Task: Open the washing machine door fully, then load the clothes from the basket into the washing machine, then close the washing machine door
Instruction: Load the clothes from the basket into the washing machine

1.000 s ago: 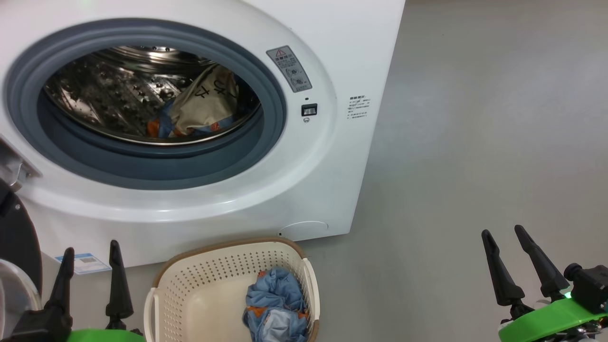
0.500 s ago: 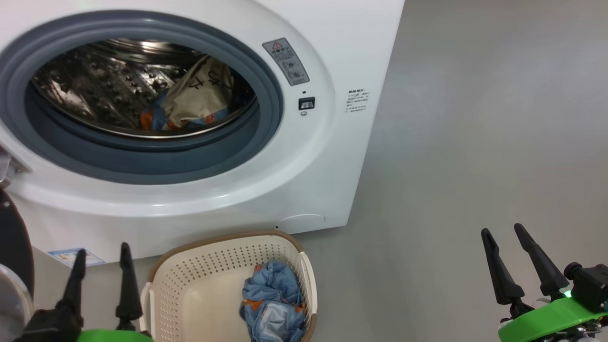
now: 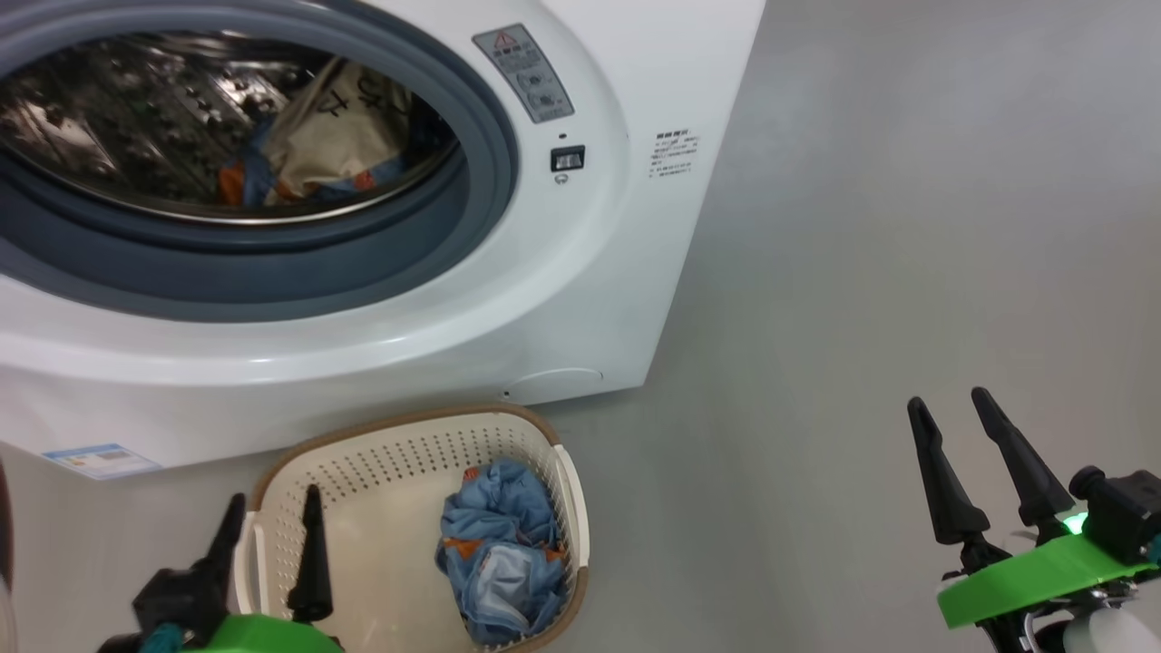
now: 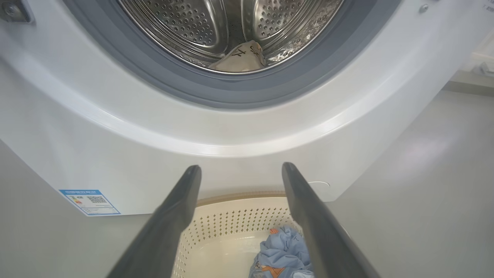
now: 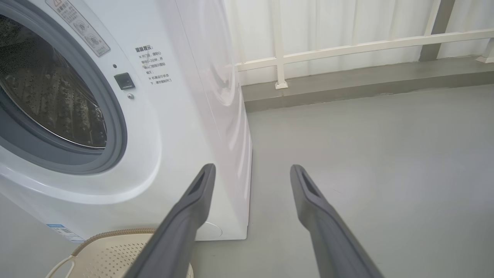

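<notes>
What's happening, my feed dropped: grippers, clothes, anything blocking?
Left gripper open, over left rim of basket. Right gripper open, empty, aside. Blue clothes in basket; cream cloth in drum. Nothing blocking the drum opening.

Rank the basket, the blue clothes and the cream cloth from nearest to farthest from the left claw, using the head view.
1. The basket: its left rim sits right by the left claw.
2. The blue clothes: heaped against the basket's right wall.
3. The cream cloth: up inside the washing machine, farthest.
</notes>
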{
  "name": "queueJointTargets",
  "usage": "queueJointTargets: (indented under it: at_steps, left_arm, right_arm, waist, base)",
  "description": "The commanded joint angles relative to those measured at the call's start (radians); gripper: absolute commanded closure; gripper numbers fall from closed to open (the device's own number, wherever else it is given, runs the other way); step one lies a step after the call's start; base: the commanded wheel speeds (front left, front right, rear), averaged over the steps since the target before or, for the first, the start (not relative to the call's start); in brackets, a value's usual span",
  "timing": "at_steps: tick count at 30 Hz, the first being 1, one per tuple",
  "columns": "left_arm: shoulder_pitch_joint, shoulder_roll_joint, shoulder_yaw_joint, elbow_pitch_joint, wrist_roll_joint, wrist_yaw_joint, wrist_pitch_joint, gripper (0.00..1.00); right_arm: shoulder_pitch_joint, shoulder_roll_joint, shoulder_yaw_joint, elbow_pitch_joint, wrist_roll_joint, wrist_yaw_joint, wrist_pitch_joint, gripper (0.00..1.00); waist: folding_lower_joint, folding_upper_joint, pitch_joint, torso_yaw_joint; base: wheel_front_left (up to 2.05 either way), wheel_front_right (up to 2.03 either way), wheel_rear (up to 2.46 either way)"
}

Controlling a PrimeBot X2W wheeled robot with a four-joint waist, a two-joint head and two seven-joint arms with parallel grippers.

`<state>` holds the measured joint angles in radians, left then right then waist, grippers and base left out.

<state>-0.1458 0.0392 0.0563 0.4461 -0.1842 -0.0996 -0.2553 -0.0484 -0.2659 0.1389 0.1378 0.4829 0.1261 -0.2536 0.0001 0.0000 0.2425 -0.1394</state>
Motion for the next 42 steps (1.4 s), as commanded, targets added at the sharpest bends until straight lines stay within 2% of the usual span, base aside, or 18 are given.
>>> queueJointTargets:
  at_steps: [1, 18, 27, 42]
  left_arm:
    - [-0.030, 0.011, 0.019, 0.002, -0.004, -0.001, -0.006, 0.00]
    - [-0.235, 0.012, -0.071, 0.357, 0.033, -0.018, -0.006, 0.00]
    - [-0.348, 0.037, -0.096, 0.555, 0.052, -0.024, -0.006, 0.00]
    - [-0.504, 0.078, -0.133, 0.764, 0.068, -0.026, -0.006, 0.00]
  right_arm:
    - [-0.025, -0.015, 0.022, -0.024, -0.014, 0.005, -0.008, 0.00]
    - [-0.122, 0.033, 0.037, -0.032, -0.008, 0.005, -0.008, 0.00]
    - [-0.168, 0.062, 0.051, -0.035, -0.006, 0.005, -0.008, 0.00]
    - [-0.222, 0.095, 0.069, -0.045, -0.002, 0.005, -0.008, 0.00]
  waist:
    - [-0.0001, 0.0000, 0.023, -0.013]
    - [-0.0001, 0.0000, 0.189, -0.085]
    - [-0.0001, 0.0000, 0.260, -0.130]
    - [-0.0001, 0.0000, 0.369, -0.191]
  base:
    - [0.00, 0.00, 0.00]
    - [0.00, 0.00, 0.00]
    - [0.00, 0.00, 0.00]
    - [0.00, 0.00, 0.00]
